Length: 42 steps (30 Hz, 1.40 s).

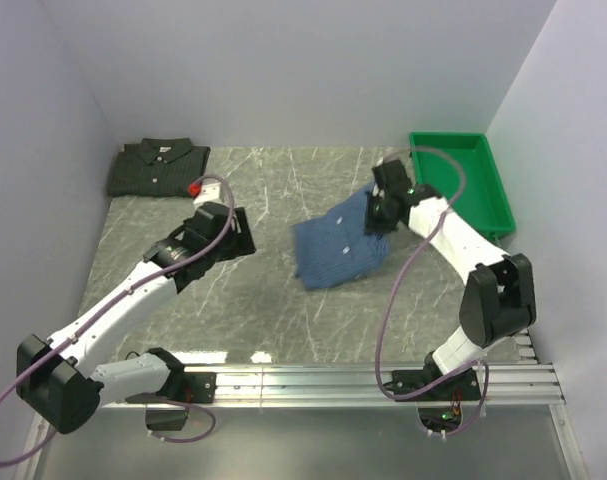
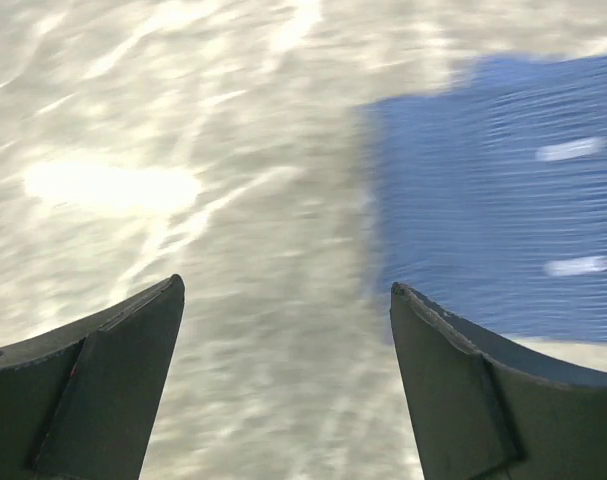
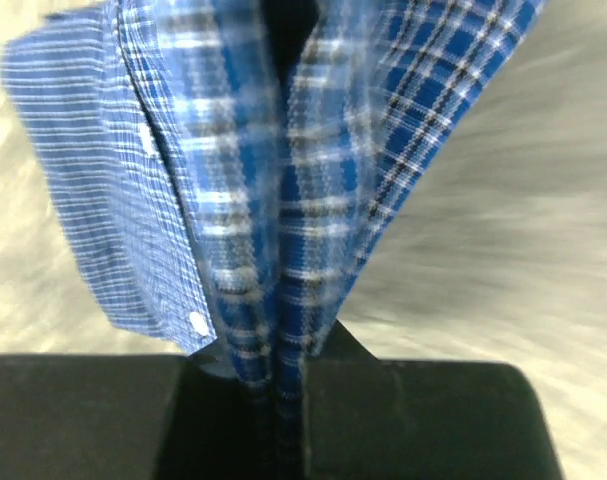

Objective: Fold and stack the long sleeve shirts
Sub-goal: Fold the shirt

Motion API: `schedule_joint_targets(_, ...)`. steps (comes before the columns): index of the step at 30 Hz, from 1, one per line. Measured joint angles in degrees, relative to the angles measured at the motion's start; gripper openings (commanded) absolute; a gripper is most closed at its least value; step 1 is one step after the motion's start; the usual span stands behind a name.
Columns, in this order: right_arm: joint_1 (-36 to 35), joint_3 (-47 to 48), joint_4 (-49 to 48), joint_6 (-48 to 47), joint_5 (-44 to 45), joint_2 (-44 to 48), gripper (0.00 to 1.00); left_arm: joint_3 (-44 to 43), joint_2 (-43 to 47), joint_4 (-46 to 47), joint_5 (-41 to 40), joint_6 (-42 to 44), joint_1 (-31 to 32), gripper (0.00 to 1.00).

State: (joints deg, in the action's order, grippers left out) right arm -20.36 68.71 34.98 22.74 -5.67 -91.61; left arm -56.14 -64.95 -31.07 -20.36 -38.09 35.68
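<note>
The right tool [image 3: 278, 400] is pressed together on a fold of the blue fine-checked button-up cloth shirt [image 3: 133, 180]. The cloth comes up between the two black fingers [image 3: 93, 420] and spreads away ahead of them, with small white buttons showing on the panel to the tool's left. This wrist view is blurred. In the overhead view the right tool [image 1: 378, 218] grips the shirt [image 1: 338, 250] at the corner farthest from the arm bases. The rest of the garment is spread on the grey marbled worktop [image 1: 263, 290], reaching from this tool toward the left arm.

The left tool [image 2: 283, 290] has its fingers [image 2: 113, 380] spread wide with nothing between them, and only bare worktop [image 2: 183, 150] shows past the gap. Ahead of it and off its right finger lies an edge of the blue shirt [image 2: 503, 200], blurred here and apart from the fingers. Seen from above, the left tool [image 1: 241, 232] is above the worktop, near the shirt's side edge and not touching it.

The dark green-grey checked shirt with white buttons [image 1: 155, 165] lies folded with its collar up, beyond the left tool and to its left, well apart from both tools. The green plastic tray [image 1: 498, 205] sits just to the right of the right tool.
</note>
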Motion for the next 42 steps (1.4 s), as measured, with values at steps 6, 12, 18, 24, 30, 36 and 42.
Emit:
schedule_joint_targets(6,0.07,24.13,17.75,-6.99,20.72,0.15,0.00,6.01,3.50,-1.73,1.62,2.32,-10.40,0.90)
schedule_joint_targets(12,-5.57,40.50,26.73,-14.08,41.27,-6.75,0.00,11.32,6.73,-1.40,2.54,3.15,-14.08,0.90)
schedule_joint_targets(18,-14.21,39.54,28.72,-19.56,48.96,-24.35,0.00,12.20,6.97,-1.20,2.51,3.28,-15.15,0.90)
schedule_joint_targets(24,-24.30,37.64,29.16,-21.66,50.36,-40.83,0.00,12.20,8.20,-1.07,2.47,3.50,-16.72,0.90)
schedule_joint_targets(30,-33.20,37.73,29.86,-23.71,50.56,-42.82,0.00,12.22,10.01,-0.83,2.23,3.54,-18.05,0.90)
schedule_joint_targets(36,-40.92,35.87,29.16,-24.61,50.31,-42.84,0.01,12.55,13.18,-0.44,1.38,3.54,-19.06,0.90)
schedule_joint_targets(42,-49.24,30.69,28.57,-25.29,50.29,-43.39,0.28,12.83,17.92,0.42,-0.17,3.43,-19.34,0.90)
